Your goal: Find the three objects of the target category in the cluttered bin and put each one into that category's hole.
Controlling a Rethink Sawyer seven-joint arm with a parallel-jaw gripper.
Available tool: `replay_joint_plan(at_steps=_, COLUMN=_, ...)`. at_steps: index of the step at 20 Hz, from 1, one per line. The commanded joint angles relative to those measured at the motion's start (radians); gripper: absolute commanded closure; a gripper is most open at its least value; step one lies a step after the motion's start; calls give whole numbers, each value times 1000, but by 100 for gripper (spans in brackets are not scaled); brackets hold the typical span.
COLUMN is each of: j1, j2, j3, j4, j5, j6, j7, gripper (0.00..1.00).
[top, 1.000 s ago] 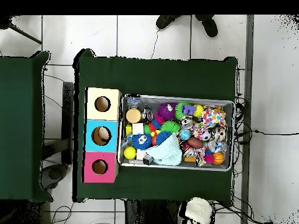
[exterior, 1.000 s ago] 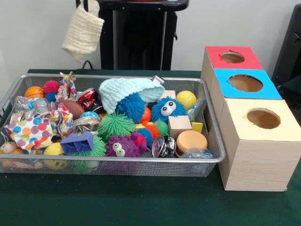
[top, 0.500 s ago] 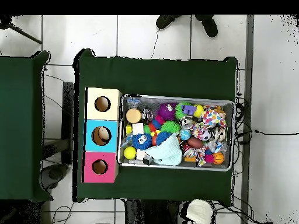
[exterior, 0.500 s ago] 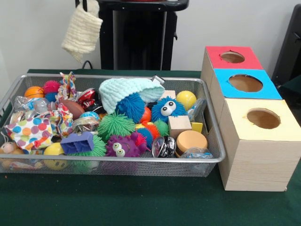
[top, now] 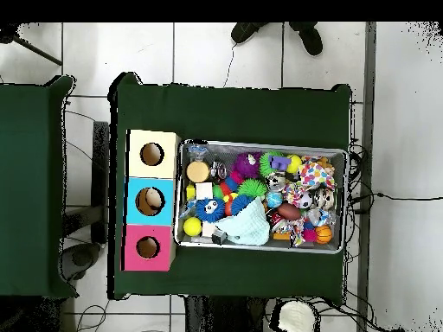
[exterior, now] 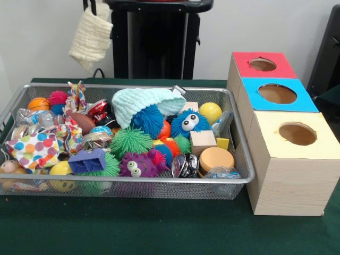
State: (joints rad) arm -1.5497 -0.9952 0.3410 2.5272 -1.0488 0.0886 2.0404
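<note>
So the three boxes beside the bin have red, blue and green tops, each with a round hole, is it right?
Not quite. The front view shows the red box and the blue box, but the third top is pale yellow, not green. Each top has a round hole, and all three stand beside the wire bin.

A table (exterior: 159,234) covered in dark green cloth carries a wire mesh bin (exterior: 241,178) and, touching the bin's short side, a row of three wooden boxes. The boxes stand in a line along one edge of the table, each with a round hole in its top: a red-topped box (exterior: 264,64) at the far end, a blue-topped box (exterior: 278,94) in the middle, and a yellow-topped box (exterior: 295,134) nearest the front edge. The bin is heaped with toys and lies lengthwise across the table's middle.
</note>
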Motion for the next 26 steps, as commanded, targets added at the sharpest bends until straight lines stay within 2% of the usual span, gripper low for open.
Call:
replay_joint_plan(at_steps=1, j1=-52, j2=121, j3=-40, j4=-179, j5=-142, j6=-61, j7=27, gripper=100)
replay_joint_plan(at_steps=6, j1=-87, j2=153, j3=-51, j4=-200, j5=-196, j6=-70, j7=28, gripper=100)
replay_joint_plan(at_steps=9, j1=-119, j2=133, j3=-22, j4=-184, j5=-191, j6=-42, j7=12, gripper=100)
replay_joint_plan(at_steps=11, j1=-139, j2=108, j3=20, j4=-164, j5=-157, j6=-12, j7=-5, gripper=100)
replay_joint_plan(at_steps=15, j1=-123, j2=88, j3=13, j4=-155, j5=-153, j6=-8, j7=1, gripper=100)
replay_joint_plan(at_steps=26, j1=-180, j2=-46, j3=143, j4=-64, j5=16, j6=95, j7=-85, gripper=100)
